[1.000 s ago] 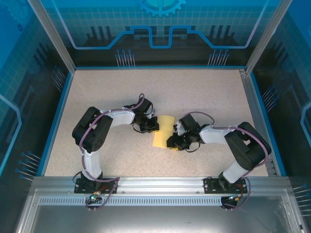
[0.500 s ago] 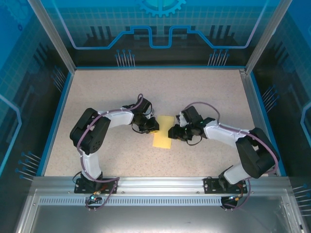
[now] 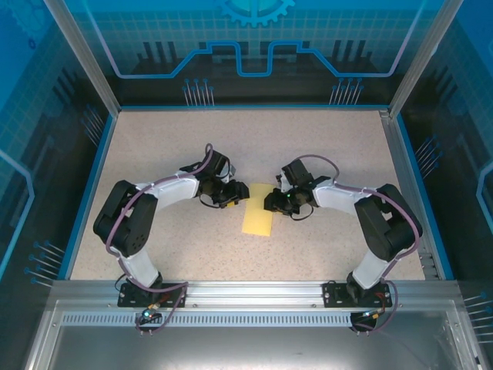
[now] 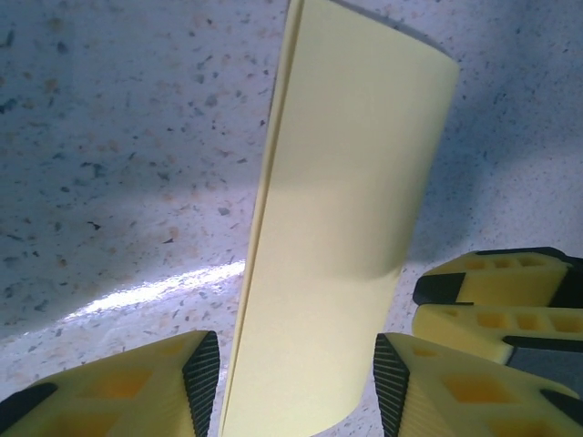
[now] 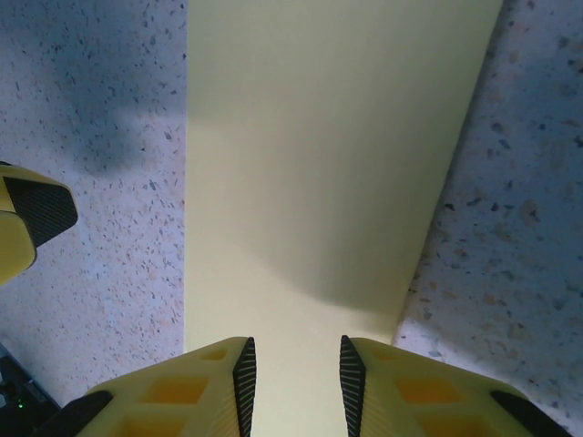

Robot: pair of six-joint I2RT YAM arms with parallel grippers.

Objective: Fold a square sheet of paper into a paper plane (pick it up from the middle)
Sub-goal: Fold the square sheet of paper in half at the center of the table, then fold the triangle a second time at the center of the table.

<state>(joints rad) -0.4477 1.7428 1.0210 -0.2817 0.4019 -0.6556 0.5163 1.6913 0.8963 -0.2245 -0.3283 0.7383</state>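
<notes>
**Item: sheet of paper (image 3: 258, 219), yellow.** It lies flat at the middle of the table (image 3: 169, 146), doubled over into a long strip. Its long axis runs from about 12 o'clock to 6 o'clock in the overhead view. The left wrist view shows two layers meeting along one long edge. It is not yet a plane.

**Left gripper (image 4: 296, 387).** Sits at the strip's far end, on its 10 o'clock side. The jaws stand apart and straddle the strip's end. Nothing is pinched.

**Right gripper (image 5: 296, 378).** Sits at the same far end, on the 2 o'clock side, facing the left one. The jaws are parted by a narrow gap. Flat paper shows through the gap, and the sheet is not clamped.

**Step in hand (judgement).** The first half-fold looks made. Both tools appear to be letting go of it or settling the crease at the far end.

**Next move (judgement).** Probably opening the strip or turning a far corner in to the centre line. Either way, one tool must pin the strip while the other catches a single layer, since thin paper slides easily.

**Changes since a second ago.**
- The right gripper has left the strip's near 5 o'clock corner for the far end.
- The left elbow has swung out toward 9 o'clock.
- The strip has barely shifted.
</notes>
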